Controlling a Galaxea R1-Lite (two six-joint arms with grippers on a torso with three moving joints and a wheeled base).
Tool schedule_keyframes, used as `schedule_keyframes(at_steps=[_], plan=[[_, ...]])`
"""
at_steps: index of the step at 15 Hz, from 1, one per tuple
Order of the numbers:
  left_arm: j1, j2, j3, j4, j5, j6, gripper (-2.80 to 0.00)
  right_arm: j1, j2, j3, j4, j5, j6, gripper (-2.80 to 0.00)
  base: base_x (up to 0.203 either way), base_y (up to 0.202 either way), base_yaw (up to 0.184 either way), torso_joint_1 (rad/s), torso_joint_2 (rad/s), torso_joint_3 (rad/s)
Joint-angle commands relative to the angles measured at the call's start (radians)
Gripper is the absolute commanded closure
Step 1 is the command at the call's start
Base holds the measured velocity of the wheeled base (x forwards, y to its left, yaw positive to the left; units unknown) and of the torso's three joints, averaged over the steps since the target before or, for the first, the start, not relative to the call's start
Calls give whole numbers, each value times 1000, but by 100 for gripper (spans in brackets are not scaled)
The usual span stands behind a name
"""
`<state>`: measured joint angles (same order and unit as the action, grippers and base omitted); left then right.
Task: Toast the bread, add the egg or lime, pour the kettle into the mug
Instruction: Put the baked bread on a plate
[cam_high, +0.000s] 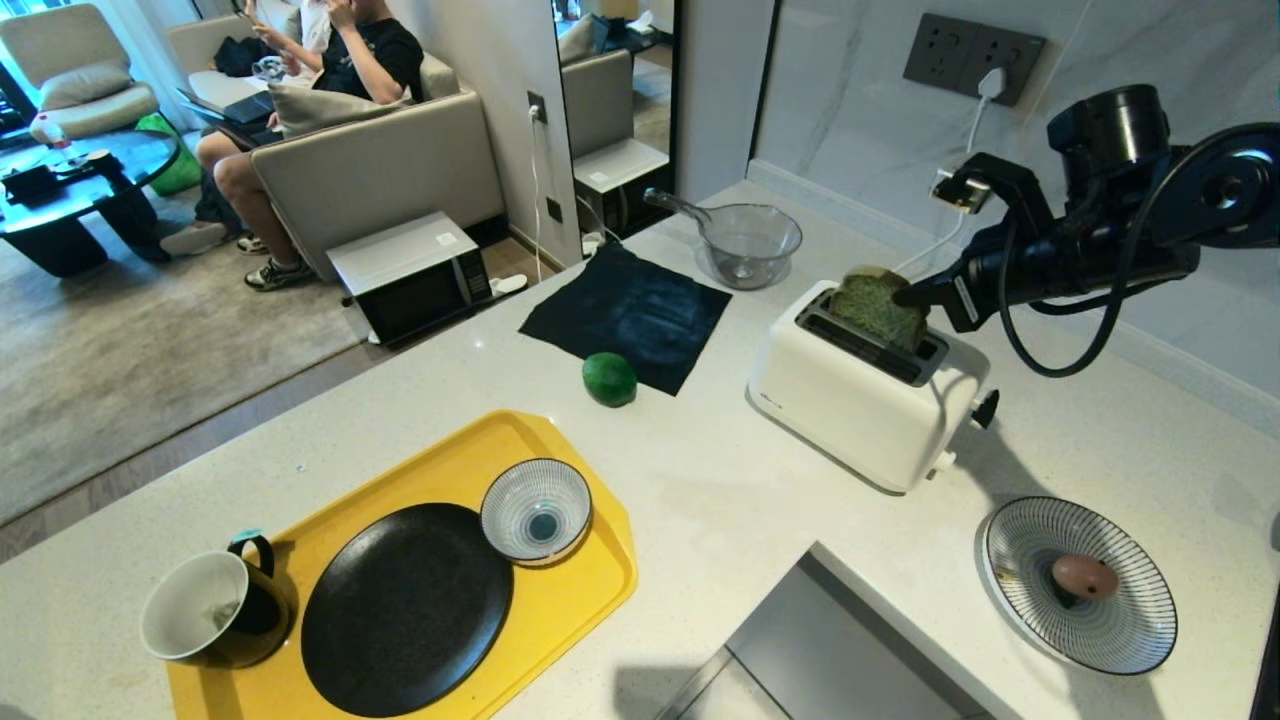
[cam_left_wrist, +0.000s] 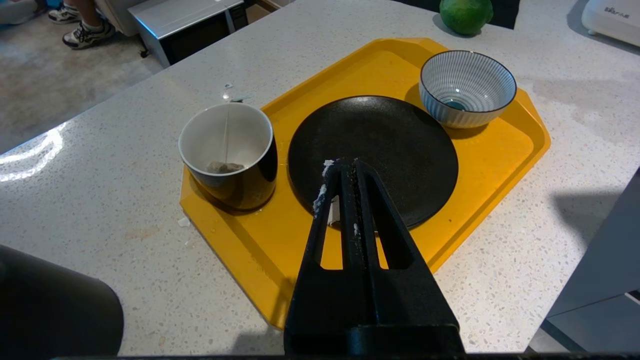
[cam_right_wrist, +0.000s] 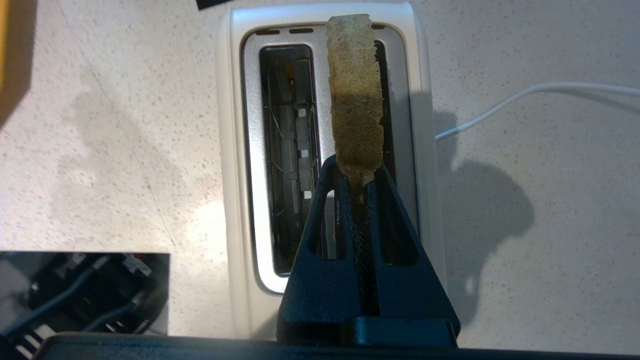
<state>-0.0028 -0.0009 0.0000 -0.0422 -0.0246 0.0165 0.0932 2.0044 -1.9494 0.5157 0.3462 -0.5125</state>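
Observation:
The green bread (cam_high: 876, 306) (cam_right_wrist: 355, 95) stands upright in the far slot of the white toaster (cam_high: 860, 400) (cam_right_wrist: 235, 150), its top half above the slot. My right gripper (cam_high: 905, 296) (cam_right_wrist: 356, 172) is shut on the bread's top corner. The near slot (cam_right_wrist: 287, 150) holds nothing. The lime (cam_high: 609, 379) (cam_left_wrist: 465, 15) lies on the counter beside a dark cloth (cam_high: 630, 312). The egg (cam_high: 1084, 576) rests in a striped plate (cam_high: 1130, 640) at the right. The black mug (cam_high: 212, 610) (cam_left_wrist: 230, 152) stands on the yellow tray (cam_high: 600, 590) (cam_left_wrist: 500, 150). My left gripper (cam_left_wrist: 345, 167) hangs shut above the black plate (cam_left_wrist: 400, 145). The kettle is only partly in view.
A striped bowl (cam_high: 536, 508) (cam_left_wrist: 467, 86) and black plate (cam_high: 405, 608) share the tray. A glass measuring bowl (cam_high: 748, 243) sits behind the cloth. The toaster's white cord (cam_high: 935, 245) runs to a wall socket. A person sits on a sofa beyond the counter.

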Motion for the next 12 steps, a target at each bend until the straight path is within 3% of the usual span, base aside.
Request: schedule_keyframes(at_steps=[1, 12], plan=[[0, -1, 17, -1, 0, 0, 0, -1, -44, 4, 2, 3, 49, 0, 0, 0, 0, 0, 0, 0], [0, -1, 17, -1, 0, 0, 0, -49, -238, -21, -2, 4, 245, 0, 0, 0, 0, 0, 0, 0]])
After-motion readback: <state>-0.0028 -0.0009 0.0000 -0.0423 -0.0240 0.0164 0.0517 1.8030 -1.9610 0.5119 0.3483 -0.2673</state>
